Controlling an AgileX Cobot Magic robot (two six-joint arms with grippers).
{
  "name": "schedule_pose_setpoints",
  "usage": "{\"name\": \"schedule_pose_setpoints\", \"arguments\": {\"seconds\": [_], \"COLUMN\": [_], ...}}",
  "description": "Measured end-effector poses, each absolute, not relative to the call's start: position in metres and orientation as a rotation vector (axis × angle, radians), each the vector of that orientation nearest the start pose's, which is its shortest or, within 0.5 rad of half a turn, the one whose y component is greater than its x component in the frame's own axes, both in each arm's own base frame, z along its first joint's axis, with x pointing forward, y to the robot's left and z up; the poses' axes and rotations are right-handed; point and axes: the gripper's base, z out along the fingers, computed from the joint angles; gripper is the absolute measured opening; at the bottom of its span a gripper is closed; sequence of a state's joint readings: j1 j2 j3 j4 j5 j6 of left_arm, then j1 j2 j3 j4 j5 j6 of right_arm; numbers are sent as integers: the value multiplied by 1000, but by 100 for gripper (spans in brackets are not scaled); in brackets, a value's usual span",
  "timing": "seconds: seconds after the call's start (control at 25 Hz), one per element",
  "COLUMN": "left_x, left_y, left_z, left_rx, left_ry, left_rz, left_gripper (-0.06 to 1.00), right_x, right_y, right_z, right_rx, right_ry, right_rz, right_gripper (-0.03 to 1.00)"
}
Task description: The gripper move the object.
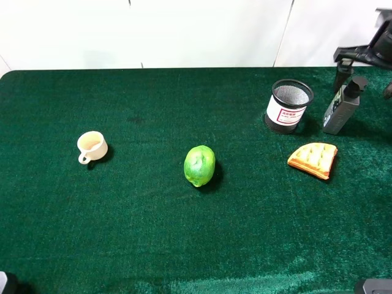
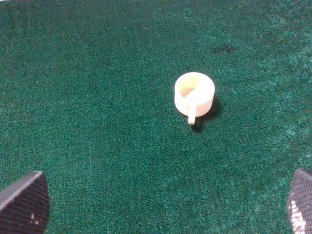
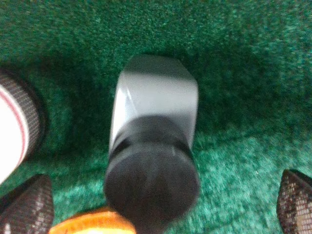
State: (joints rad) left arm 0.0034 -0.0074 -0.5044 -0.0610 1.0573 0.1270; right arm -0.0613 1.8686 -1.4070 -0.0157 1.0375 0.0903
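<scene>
A dark green felt-like cloth (image 1: 153,245) covers the table, with a white wall behind its far edge. At the far right corner of the high view the right gripper (image 1: 352,64) hangs just above and behind the grey pump bottle (image 1: 343,107), which stands upright on the cloth with its black pump top toward the claw. In the right wrist view the bottle (image 3: 153,141) sits between the two mesh-textured fingertips (image 3: 27,207), which show well apart at either side of the picture; the jaws stand wide open and touch nothing. The black mesh cup (image 1: 289,105) with a white label stands just beside the bottle, on the side toward the table's middle, and the orange waffle-like wedge (image 1: 313,159) lies near it on the side away from the wall. A green lime-like fruit (image 1: 199,165) rests well apart from this gripper, toward the middle of the table.

The left gripper (image 2: 161,207) is also spread wide and empty, its two fingertips at the picture's lower corners. The small cream cup (image 2: 194,95) stands ahead of it, apart from both fingers, handle pointing back toward the gripper.
</scene>
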Motion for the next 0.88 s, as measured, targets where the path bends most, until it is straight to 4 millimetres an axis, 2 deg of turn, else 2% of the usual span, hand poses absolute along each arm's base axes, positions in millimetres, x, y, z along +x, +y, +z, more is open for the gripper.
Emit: {"name": "schedule_pose_setpoints", "arguments": {"seconds": [0.4,0.68,0.88], "left_x": [-6,-6,-6], "left_y": [-5,-5,-5], "left_z": [279,279,279], "left_rx": [128,128,128], "left_ry": [2023,2023,2023], "left_rz": [9,9,9], "left_gripper": [99,99,99], "right_x": [336,309,288], "right_y": [-22,-18,-2], "right_z": [284,330,359], "right_rx": [210,192,117], "right_ry": [2957,2824,2733], "right_rz": [-21,20,40], "right_gripper": [69,69,69]}}
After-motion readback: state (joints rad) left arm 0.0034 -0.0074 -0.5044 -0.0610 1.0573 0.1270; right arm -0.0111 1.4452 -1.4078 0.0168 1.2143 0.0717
